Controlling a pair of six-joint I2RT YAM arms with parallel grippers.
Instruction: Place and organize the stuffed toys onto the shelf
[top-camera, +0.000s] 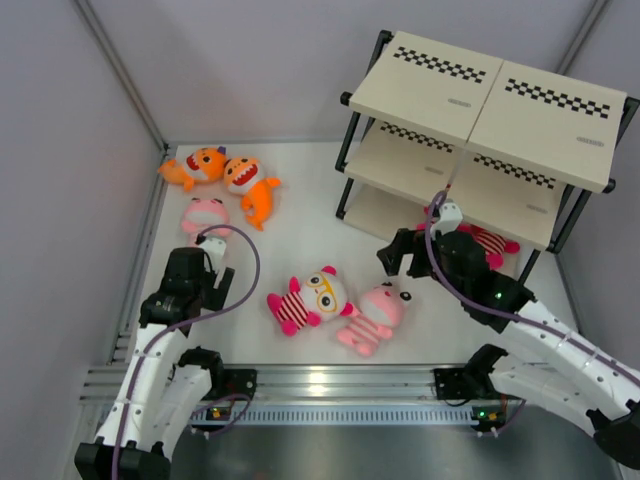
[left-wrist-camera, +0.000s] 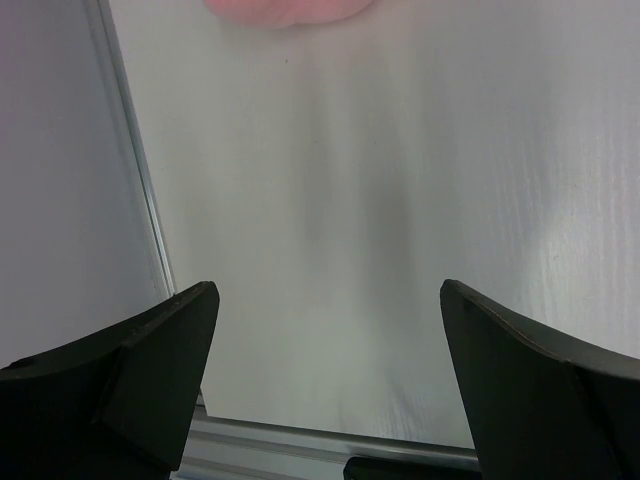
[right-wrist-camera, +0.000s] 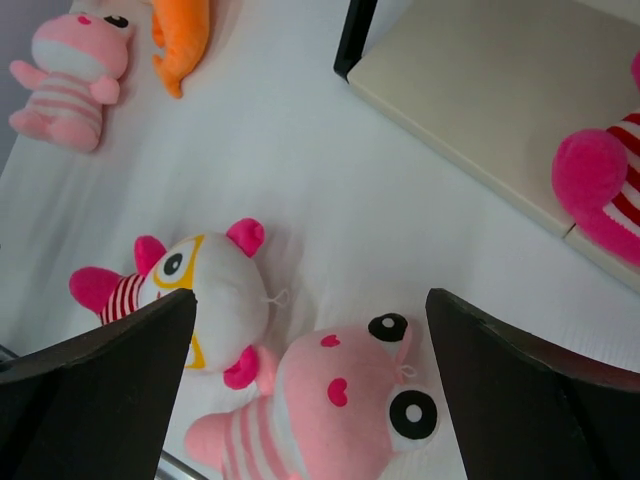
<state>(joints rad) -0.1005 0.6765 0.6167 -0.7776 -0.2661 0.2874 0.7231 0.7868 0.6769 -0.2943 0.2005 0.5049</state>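
Two orange sharks (top-camera: 205, 166) (top-camera: 252, 187) lie at the back left. A pale pink striped toy (top-camera: 204, 214) lies just ahead of my left gripper (top-camera: 213, 262), which is open and empty; only the toy's edge (left-wrist-camera: 290, 10) shows in the left wrist view. A magenta-and-white striped toy (top-camera: 308, 297) and a second pale pink one (top-camera: 375, 315) lie mid-table. My right gripper (top-camera: 398, 252) is open and empty above them (right-wrist-camera: 215, 290) (right-wrist-camera: 340, 415). Another magenta striped toy (top-camera: 490, 241) lies on the shelf's (top-camera: 480, 90) bottom board (right-wrist-camera: 480, 90).
The shelf stands at the back right against the wall. Grey enclosure walls run along the left (left-wrist-camera: 60, 200) and back. A metal rail (top-camera: 320, 385) runs along the near table edge between the arm bases.
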